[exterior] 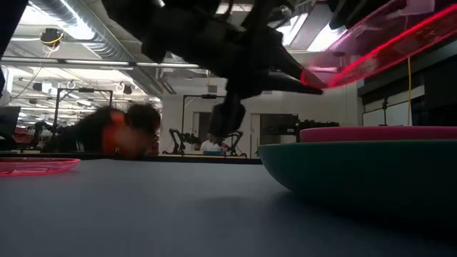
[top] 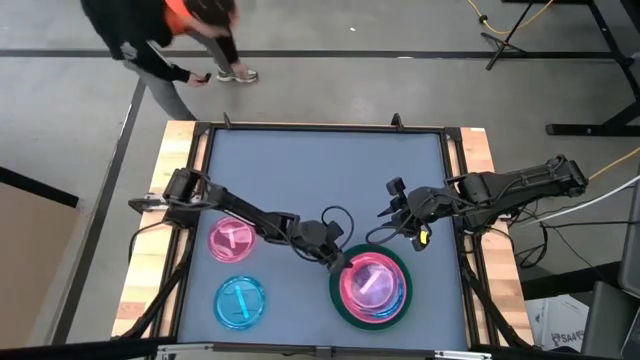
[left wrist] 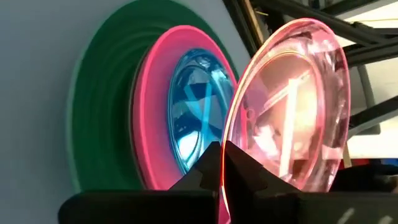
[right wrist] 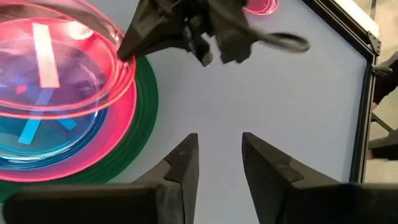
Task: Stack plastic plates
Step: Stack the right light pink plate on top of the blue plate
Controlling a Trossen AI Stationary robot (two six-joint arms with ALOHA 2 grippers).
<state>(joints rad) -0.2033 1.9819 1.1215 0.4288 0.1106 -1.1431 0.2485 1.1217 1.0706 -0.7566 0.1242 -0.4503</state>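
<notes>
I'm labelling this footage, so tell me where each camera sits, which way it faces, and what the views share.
High view: overhead, looking straight down on the table; both arms show, left hand holding a clear pink plate at its rim.
Low view: at tabletop height, looking level past the green plate into the room; the left arm crosses overhead.
Left wrist view: on the left arm, facing the stack; its fingers pinch the clear pink plate.
Right wrist view: on the right arm, facing the stack; right hand open.
All four share the green plate.
</notes>
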